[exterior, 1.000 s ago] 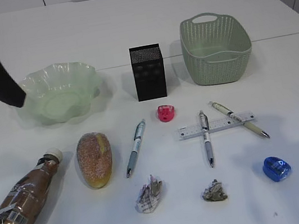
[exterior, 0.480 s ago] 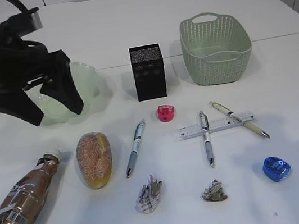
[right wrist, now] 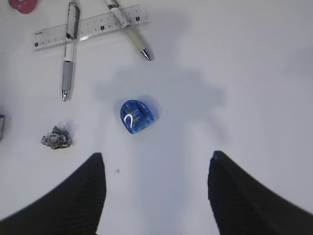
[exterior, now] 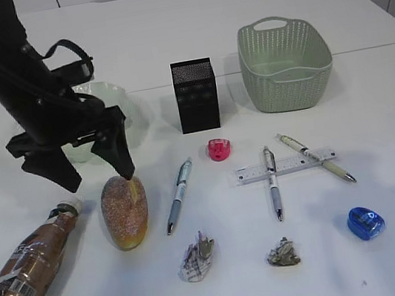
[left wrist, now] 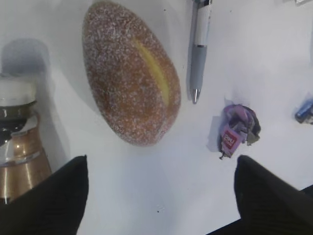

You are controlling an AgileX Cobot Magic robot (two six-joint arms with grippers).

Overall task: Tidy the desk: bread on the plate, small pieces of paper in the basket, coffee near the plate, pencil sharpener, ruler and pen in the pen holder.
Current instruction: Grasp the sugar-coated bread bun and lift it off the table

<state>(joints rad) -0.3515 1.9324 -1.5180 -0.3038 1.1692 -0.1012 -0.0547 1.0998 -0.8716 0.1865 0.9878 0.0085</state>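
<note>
The bread (exterior: 125, 210) lies on the desk (exterior: 387, 110) beside the lying coffee (exterior: 28, 265). My left gripper (exterior: 99, 178) hovers open just above the bread's far end; in the left wrist view its fingers frame bare desk below the bread (left wrist: 129, 73). The arm hides part of the plate (exterior: 111, 101). The pen holder (exterior: 196, 95) and the basket (exterior: 286, 64) stand at the back. My right gripper (right wrist: 156, 159) is open above the blue pencil sharpener (right wrist: 137, 116). Two pens (exterior: 272, 181) lie across the ruler (exterior: 285, 165).
A third pen (exterior: 179, 194) lies right of the bread. A pink sharpener (exterior: 219, 149) sits in front of the pen holder. Two crumpled paper pieces (exterior: 197, 258) (exterior: 282, 252) lie near the front edge. The right arm does not show in the exterior view.
My left arm has swung in from the left edge, crossed in front of the plate and come down toward the bread. Nothing on the desk has moved.
</note>
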